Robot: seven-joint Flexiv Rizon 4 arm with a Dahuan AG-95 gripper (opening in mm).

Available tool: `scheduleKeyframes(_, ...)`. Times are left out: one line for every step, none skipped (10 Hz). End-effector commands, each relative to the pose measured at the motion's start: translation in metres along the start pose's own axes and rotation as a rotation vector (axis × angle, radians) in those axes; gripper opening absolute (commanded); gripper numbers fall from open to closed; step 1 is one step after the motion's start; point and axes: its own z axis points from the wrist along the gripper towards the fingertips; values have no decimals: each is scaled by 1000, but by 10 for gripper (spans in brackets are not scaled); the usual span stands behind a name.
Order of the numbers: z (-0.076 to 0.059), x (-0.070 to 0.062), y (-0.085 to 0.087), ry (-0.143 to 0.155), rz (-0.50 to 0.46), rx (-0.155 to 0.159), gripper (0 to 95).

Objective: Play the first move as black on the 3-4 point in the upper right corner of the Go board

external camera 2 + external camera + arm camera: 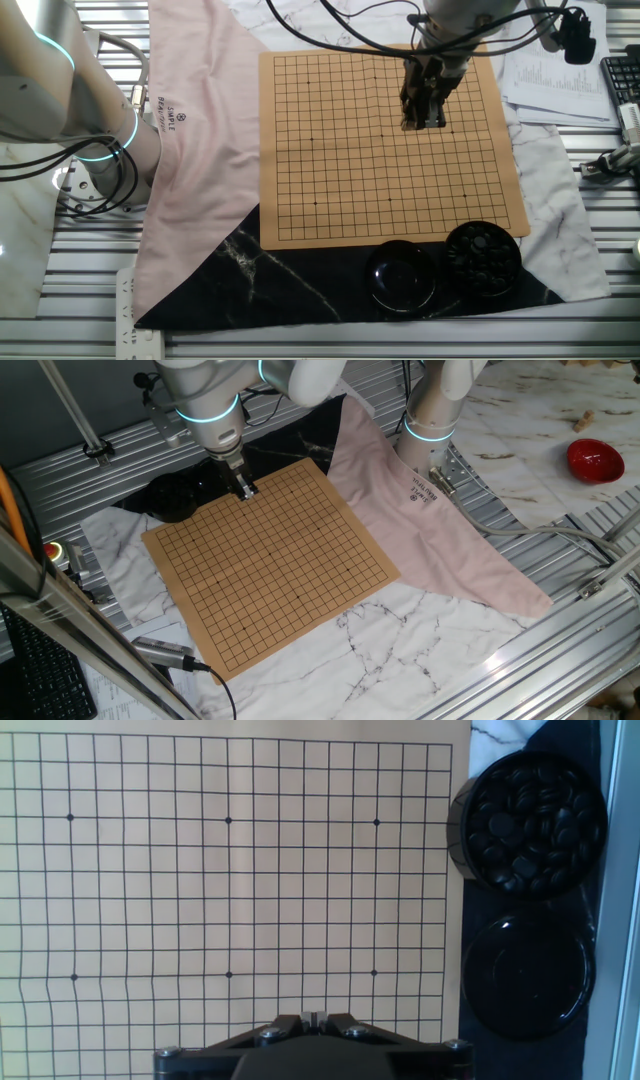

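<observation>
The wooden Go board [330,150] lies flat with no stone on its grid. My gripper [422,122] hangs well above the board, right of its centre in the other fixed view. It also shows at the board's far edge in one fixed view [246,490]. In the hand view its fingertips [313,1017] are pressed together. No black stone shows between them, and their undersides are hidden. The star point [376,822] of the hand view's upper right corner is bare, as are the crossings around it. Loose black stones fill a round black bowl [528,823].
The bowl [483,258] and its empty black lid [403,275] stand on black cloth just off the board's edge. A pink cloth [200,150] lies beside the board. A second robot base [432,420] and a red bowl [595,460] stand further off.
</observation>
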Motion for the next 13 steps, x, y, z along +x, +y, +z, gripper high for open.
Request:
scheduleKeyframes(0, 0, 0, 3, -5, 1, 0)
scheduleKeyframes(0, 0, 0, 3, -6, 2, 0)
scheduleKeyframes(0, 0, 0, 5, -9, 2, 0)
scheduleKeyframes(0, 0, 0, 6, -14, 2, 0)
scheduleKeyframes(0, 0, 0, 6, -19, 2, 0)
scheduleKeyframes(0, 0, 0, 8, -22, 2, 0)
scheduleKeyframes(0, 0, 0, 8, -24, 2, 0)
scheduleKeyframes(0, 0, 0, 9, -26, 2, 0)
scheduleKeyframes(0, 0, 0, 9, -29, 1, 0)
scheduleKeyframes(0, 0, 0, 9, -34, 2, 0)
scheduleKeyframes(0, 0, 0, 9, -37, 3, 0)
scheduleKeyframes(0, 0, 0, 9, -36, 7, 0)
scheduleKeyframes(0, 0, 0, 10, -31, 10, 0)
